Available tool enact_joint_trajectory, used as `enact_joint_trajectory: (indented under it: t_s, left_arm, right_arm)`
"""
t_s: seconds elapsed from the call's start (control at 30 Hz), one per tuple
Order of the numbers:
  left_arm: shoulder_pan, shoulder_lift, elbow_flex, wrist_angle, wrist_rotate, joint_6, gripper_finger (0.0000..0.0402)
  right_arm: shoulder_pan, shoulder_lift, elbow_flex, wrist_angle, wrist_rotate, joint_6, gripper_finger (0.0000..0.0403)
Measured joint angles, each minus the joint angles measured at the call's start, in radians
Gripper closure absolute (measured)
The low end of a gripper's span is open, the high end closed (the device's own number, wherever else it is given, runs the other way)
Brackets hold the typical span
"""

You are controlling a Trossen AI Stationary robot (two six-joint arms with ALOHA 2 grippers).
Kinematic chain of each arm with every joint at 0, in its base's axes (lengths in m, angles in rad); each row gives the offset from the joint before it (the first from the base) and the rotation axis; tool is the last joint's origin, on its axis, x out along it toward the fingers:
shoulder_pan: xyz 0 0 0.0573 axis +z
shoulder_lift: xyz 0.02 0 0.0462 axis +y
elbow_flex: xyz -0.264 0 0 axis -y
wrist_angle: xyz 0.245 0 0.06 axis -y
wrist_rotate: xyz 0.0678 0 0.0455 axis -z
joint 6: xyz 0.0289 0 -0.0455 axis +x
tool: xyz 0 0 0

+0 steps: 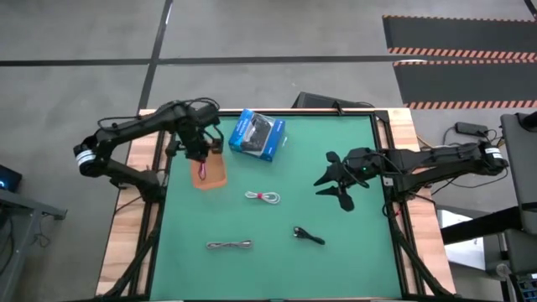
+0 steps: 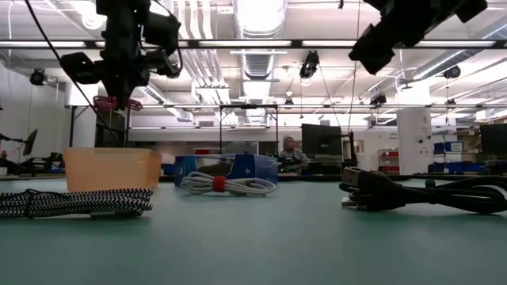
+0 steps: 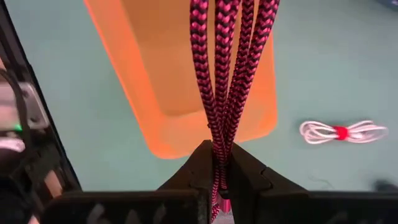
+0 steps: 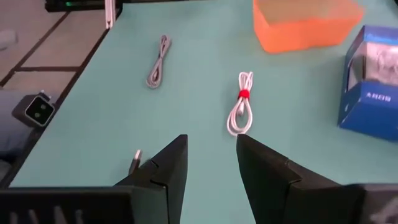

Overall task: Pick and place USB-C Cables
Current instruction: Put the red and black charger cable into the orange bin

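grey braided cable point(image 2: 75, 203): nearest the low camera, flat on the green mat point(image 1: 352, 252) near its front edge, left of centre
black cable point(image 2: 424, 192): on the mat, front right, well apart from the grey one
white cable point(image 1: 263, 197): coiled with a red tie, mid-mat, between tray and black cable
right gripper point(image 1: 334, 186): hangs above the mat's right half, fingers point(image 4: 166, 167) spread apart, holding nothing
dark red cable point(image 3: 227, 74): pinched at one end, dangles over the tray, off the mat
left gripper point(image 3: 221, 167): above the tray at the mat's left edge, fingers clamped on the dark red cable
orange tray point(image 1: 212, 174): back left on the mat
blue box point(image 1: 258, 135): just beyond the tray, back centre
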Motion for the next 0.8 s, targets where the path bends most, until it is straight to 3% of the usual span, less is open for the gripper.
enact_joint_trajectory:
  t_s: [0.2,0.8]
  left_arm:
    - [0.059,0.052,0.000,-0.027,0.036,-0.007,0.0386]
    - [0.082,0.260,0.001,0.015,0.036,0.110,0.0382]
  right_arm:
    - [0.000,-0.020,-0.041,-0.006,0.000,-0.002,0.0277]
    - [0.000,-0.043,-0.041,-0.002,0.001,-0.031,0.0281]
